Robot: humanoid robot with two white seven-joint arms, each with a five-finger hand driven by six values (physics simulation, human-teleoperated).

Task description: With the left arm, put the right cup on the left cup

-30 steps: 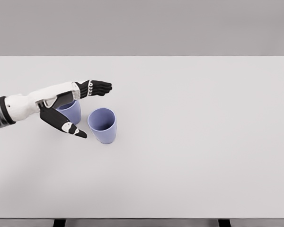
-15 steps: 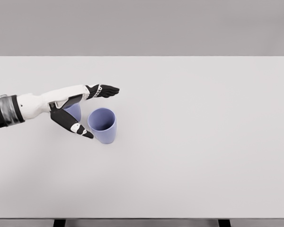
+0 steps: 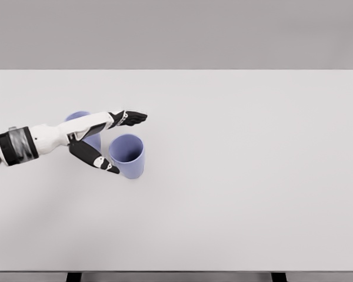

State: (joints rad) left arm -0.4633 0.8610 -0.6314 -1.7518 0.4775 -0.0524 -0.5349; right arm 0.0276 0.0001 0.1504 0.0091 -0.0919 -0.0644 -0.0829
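Right blue plastic cup (image 3: 127, 155) upright on white table (image 3: 235, 176), just beside left blue cup (image 3: 82, 132). Left hand (image 3: 109, 138) spread wide, empty, thumb near rim. Cup prob. light, thin-walled, slick; grip mid-wall, gentle squeeze.

My left hand (image 3: 103, 138), in matt black plastic with pale glossy knuckle joints, meets a smooth white hard-shell forearm (image 3: 50, 134) ringed by a dark band that looks like brushed metal. Beside it stand two cups of smooth, matt lavender-blue plastic: the right cup (image 3: 128, 155), its inner wall evenly shaded without glare, and the left cup (image 3: 85, 134), partly hidden behind my arm. Both rest on a table (image 3: 241, 176) with a flat, matt white top, unmarked and free of reflections, before a plain grey backdrop.
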